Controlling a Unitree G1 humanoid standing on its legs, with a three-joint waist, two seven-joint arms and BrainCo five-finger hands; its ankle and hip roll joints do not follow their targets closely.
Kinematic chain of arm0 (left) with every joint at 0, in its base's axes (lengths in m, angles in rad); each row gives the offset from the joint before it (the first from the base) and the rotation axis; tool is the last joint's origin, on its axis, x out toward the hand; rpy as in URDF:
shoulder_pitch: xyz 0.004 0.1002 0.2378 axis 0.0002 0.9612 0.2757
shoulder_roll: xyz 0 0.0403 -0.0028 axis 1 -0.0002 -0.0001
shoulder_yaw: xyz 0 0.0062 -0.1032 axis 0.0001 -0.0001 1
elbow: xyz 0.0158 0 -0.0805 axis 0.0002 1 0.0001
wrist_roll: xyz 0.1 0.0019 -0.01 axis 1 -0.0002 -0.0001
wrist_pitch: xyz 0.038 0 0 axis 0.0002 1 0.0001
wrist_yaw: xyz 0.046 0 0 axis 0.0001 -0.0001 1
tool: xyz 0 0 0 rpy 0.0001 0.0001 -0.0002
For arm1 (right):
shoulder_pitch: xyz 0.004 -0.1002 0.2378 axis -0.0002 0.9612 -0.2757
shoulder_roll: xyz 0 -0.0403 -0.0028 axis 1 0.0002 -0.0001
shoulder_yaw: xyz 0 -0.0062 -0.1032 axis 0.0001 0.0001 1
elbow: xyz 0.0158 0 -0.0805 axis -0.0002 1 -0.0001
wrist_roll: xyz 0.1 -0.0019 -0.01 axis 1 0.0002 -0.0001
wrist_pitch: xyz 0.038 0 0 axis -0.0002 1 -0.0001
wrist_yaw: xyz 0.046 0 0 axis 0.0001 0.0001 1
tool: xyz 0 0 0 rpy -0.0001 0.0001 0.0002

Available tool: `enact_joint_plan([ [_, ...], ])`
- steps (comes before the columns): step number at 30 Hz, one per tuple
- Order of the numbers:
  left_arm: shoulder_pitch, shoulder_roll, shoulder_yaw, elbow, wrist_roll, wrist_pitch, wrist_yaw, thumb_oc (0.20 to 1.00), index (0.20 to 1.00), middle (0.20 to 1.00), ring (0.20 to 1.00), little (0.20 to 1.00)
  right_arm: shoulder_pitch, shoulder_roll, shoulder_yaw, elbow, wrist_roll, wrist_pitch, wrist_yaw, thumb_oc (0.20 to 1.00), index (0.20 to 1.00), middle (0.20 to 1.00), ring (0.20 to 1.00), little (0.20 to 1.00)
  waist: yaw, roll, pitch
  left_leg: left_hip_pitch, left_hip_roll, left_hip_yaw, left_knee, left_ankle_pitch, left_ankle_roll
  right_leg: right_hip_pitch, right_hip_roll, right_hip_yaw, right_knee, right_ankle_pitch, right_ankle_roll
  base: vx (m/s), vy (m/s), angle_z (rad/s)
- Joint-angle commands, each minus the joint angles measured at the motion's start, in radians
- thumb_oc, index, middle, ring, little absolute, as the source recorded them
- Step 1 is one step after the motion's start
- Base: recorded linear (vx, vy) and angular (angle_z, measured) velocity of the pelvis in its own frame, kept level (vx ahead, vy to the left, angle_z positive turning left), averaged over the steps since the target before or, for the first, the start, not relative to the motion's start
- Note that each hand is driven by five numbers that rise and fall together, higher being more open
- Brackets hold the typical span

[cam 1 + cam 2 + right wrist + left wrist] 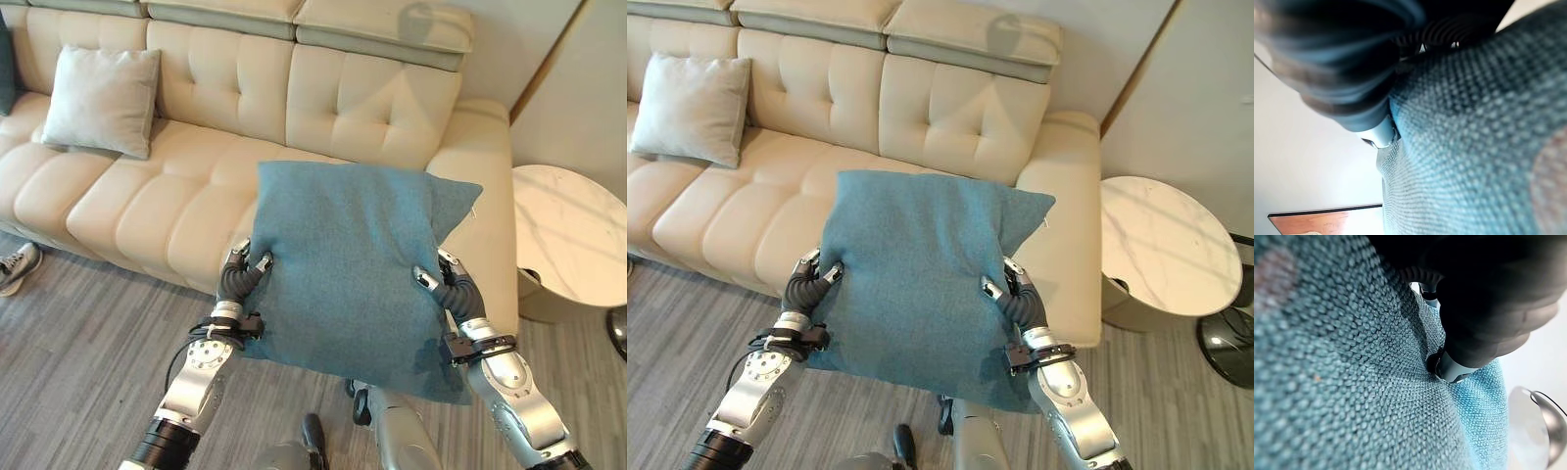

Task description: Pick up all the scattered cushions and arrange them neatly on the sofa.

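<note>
While gripped at both edges, teal cushion (343, 264) hangs above sofa (147, 196) — seat open.

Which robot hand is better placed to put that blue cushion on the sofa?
Neither alone: left robot hand and right robot hand each pinch a side of the cushion, so probably both. The left is nearer the open sofa seat.

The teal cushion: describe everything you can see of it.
The teal cushion is square, covered in a coarse woven fabric, plump and unmarked apart from soft creases. It is held up in the air, its face toward the camera, in front of the cream sofa and above the wood-look floor. The left hand grips its left edge and the right hand its right edge, thumbs pressed into the front. Nothing else touches it.
</note>
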Motion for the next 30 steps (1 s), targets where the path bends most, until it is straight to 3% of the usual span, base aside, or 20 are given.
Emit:
enact_joint_plan([
  [1, -0.077, -0.040, -0.109, -0.147, 0.025, -0.095, -0.111, 0.200, 0.200, 0.200, 0.200, 0.200, -0.114, 0.016, 0.062, -0.120, 0.031, -0.145, 0.103, 0.200, 0.200, 0.200, 0.200, 0.200, -0.023, 0.015, -0.070, 0.070, 0.071, 0.013, 0.175, 0.030, -0.136, 0.087, 0.036, 0.029, -0.006, -0.041, 0.046, 0.43, -0.152, 0.49],
  [2, -0.074, -0.041, -0.106, -0.141, 0.028, -0.089, -0.114, 0.200, 0.200, 0.200, 0.200, 0.200, -0.104, 0.003, 0.053, -0.128, 0.042, -0.149, 0.109, 0.200, 0.200, 0.200, 0.200, 0.200, -0.027, 0.001, -0.080, 0.017, 0.117, 0.043, 0.308, 0.093, -0.158, 0.127, 0.042, 0.050, -0.019, -0.062, 0.017, 0.29, -0.121, 0.34],
  [5, -0.066, -0.039, -0.095, -0.135, 0.030, -0.084, -0.116, 0.200, 0.200, 0.200, 0.200, 0.200, -0.093, -0.012, 0.042, -0.129, 0.053, -0.147, 0.111, 0.200, 0.200, 0.200, 0.200, 0.200, -0.027, -0.002, -0.088, -0.022, 0.150, 0.075, 0.392, 0.107, -0.156, 0.165, 0.056, 0.072, -0.031, -0.090, -0.006, 0.25, -0.079, -0.11],
  [7, -0.063, -0.043, -0.094, -0.123, 0.029, -0.076, -0.123, 0.200, 0.200, 0.200, 0.200, 0.200, -0.075, -0.021, 0.027, -0.136, 0.050, -0.141, 0.115, 0.200, 0.200, 0.200, 0.200, 0.200, -0.018, -0.012, -0.094, -0.066, 0.184, 0.095, 0.324, 0.031, -0.114, 0.206, 0.051, 0.107, -0.034, -0.116, 0.004, 0.31, 0.013, -0.24],
  [9, -0.064, -0.040, -0.093, -0.121, 0.034, -0.075, -0.122, 0.200, 0.200, 0.200, 0.200, 0.200, -0.072, -0.022, 0.018, -0.136, 0.043, -0.141, 0.113, 0.200, 0.200, 0.200, 0.200, 0.200, -0.014, -0.025, -0.097, -0.082, 0.185, 0.089, 0.275, 0.013, -0.105, 0.211, 0.037, 0.122, -0.036, -0.120, 0.012, 0.23, 0.079, -0.64],
  [10, -0.065, -0.034, -0.095, -0.123, 0.040, -0.070, -0.121, 0.200, 0.200, 0.200, 0.200, 0.200, -0.068, -0.018, 0.009, -0.134, 0.038, -0.136, 0.113, 0.200, 0.200, 0.200, 0.200, 0.200, 0.001, -0.040, -0.089, -0.133, 0.180, 0.032, 0.181, 0.010, -0.105, 0.230, 0.029, 0.160, -0.034, -0.130, 0.021, 0.27, 0.133, -0.57],
  [14, -0.048, -0.045, -0.086, -0.125, 0.042, -0.072, -0.117, 0.200, 0.200, 0.200, 0.200, 0.200, -0.053, -0.002, -0.004, -0.103, 0.019, -0.130, 0.102, 0.200, 0.200, 0.200, 0.200, 0.200, 0.022, -0.029, -0.082, -0.153, 0.161, -0.130, 0.039, 0.084, -0.134, 0.256, 0.057, 0.273, -0.016, -0.139, 0.027, 0.23, 0.176, -0.85],
  [17, -0.036, -0.040, -0.082, -0.121, 0.045, -0.069, -0.126, 0.200, 0.200, 0.200, 0.200, 0.200, -0.050, 0.010, 0.004, -0.083, 0.009, -0.121, 0.111, 0.200, 0.200, 0.200, 0.200, 0.200, 0.018, -0.020, -0.094, -0.118, 0.159, -0.106, -0.006, 0.083, -0.124, 0.261, 0.051, 0.292, -0.022, -0.132, 0.037, 0.17, 0.190, -0.94],
  [23, -0.041, 0.018, -0.040, -0.083, 0.082, -0.075, -0.104, 0.200, 0.200, 0.200, 0.200, 0.200, -0.161, 0.065, 0.079, -0.010, -0.019, -0.105, 0.106, 0.200, 0.200, 0.200, 0.200, 0.200, 0.062, -0.009, -0.105, -0.050, 0.127, -0.008, -0.080, 0.083, -0.081, 0.239, 0.026, 0.351, -0.026, -0.099, 0.076, 0.10, 0.183, -0.76],
  [27, -0.082, 0.058, 0.012, -0.054, 0.093, -0.096, -0.047, 0.200, 0.200, 0.200, 0.200, 0.200, -0.314, 0.118, 0.153, 0.047, -0.037, -0.109, 0.081, 0.200, 0.200, 0.200, 0.200, 0.200, 0.115, -0.006, -0.077, -0.075, 0.116, 0.049, -0.091, 0.080, -0.068, 0.174, 0.003, 0.296, -0.019, -0.073, 0.096, -0.06, 0.051, -0.62],
  [30, -0.131, 0.069, 0.011, -0.025, 0.095, -0.107, -0.026, 0.200, 0.200, 0.200, 0.200, 0.200, -0.379, 0.137, 0.173, 0.081, -0.033, -0.117, 0.067, 0.200, 0.200, 0.200, 0.200, 0.200, 0.125, -0.003, -0.062, -0.117, 0.111, 0.042, -0.082, 0.082, -0.068, 0.142, -0.008, 0.283, -0.025, -0.066, 0.096, -0.11, -0.006, -0.12],
])
